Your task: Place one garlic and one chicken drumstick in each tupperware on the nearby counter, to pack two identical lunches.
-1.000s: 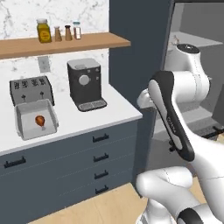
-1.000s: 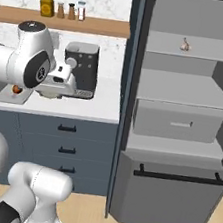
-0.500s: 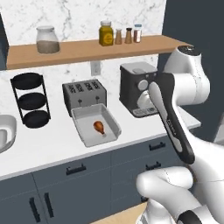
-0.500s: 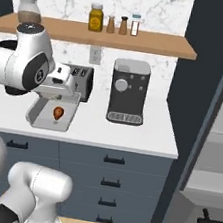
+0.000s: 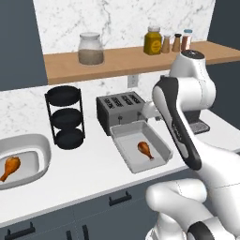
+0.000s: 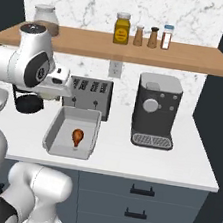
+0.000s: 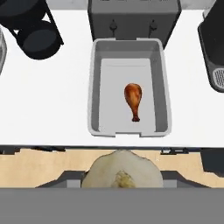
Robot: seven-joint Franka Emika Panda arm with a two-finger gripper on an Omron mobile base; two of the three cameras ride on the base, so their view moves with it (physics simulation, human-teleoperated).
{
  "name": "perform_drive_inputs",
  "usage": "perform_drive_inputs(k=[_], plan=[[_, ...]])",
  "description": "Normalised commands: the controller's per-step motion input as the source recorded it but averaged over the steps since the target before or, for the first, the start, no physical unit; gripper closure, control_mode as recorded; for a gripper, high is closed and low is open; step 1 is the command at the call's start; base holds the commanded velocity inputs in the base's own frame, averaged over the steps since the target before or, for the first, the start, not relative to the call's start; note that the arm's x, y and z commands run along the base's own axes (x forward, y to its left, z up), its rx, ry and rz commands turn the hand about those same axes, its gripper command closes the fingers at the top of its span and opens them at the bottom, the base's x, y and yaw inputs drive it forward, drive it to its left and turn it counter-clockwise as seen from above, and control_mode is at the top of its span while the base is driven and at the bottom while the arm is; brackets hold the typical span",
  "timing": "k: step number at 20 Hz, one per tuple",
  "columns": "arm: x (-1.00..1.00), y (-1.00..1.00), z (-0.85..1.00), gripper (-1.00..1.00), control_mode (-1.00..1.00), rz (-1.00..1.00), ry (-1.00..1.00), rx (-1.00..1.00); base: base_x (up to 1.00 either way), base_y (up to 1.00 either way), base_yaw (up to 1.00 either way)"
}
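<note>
While the off-white pointed garlic bulb (image 7: 120,175) sits pinched in the gripper (image 7: 120,180), it hangs above the counter's front edge, short of the light-grey rectangular tupperware tray w/ flared rim (image 7: 98,127). Jaws half-spread, clamped on the bulb; tips hidden under it.

Landmark = tray, on the long white counter (image 5: 93,173):
- inside it, right of centre: one orange-brown chicken drumstick (image 7: 133,99), bone end toward the front rim.
- behind it, touching or nearly so: dark slotted toaster (image 5: 121,108).
- well to its left: rounded oval light-grey dish (image 5: 40,145) w/ second drumstick (image 5: 9,168) in it.
- between tray and dish: black tiered rack (image 5: 66,117).
- right of it: dark coffee machine (image 6: 155,110).

Step in hand, my read: carry the bulb fwd over the tray, drop there. Do it well: aim for the bare floor left of the drumstick, get well past the front rim before lowering, release low so the bulb doesn't roll or bounce out. No garlic seen in either container yet.
</note>
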Motion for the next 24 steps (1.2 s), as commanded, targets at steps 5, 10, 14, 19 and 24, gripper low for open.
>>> perform_drive_inputs(k=[5, 10, 14, 19, 24], plan=[[0.71, 0.23, -1.00, 1.00, -1.00, 0.00, 0.22, 0.07, 0.00, 0.00, 0.00], [0.95, 0.13, -0.62, 1.00, -1.00, 0.00, 0.40, -0.06, 0.00, 0.00, 0.00], [0.85, 0.01, -0.11, 1.00, -1.00, 0.00, 0.72, -0.09, 0.00, 0.00, 0.00], [0.40, 0.00, -0.91, 1.00, -1.00, 0.00, 0.14, 0.00, 0.00, 0.00, 0.00], [0.36, 0.00, -0.96, 1.00, -1.00, 0.00, -0.04, 0.00, 0.00, 0.00, 0.00]])
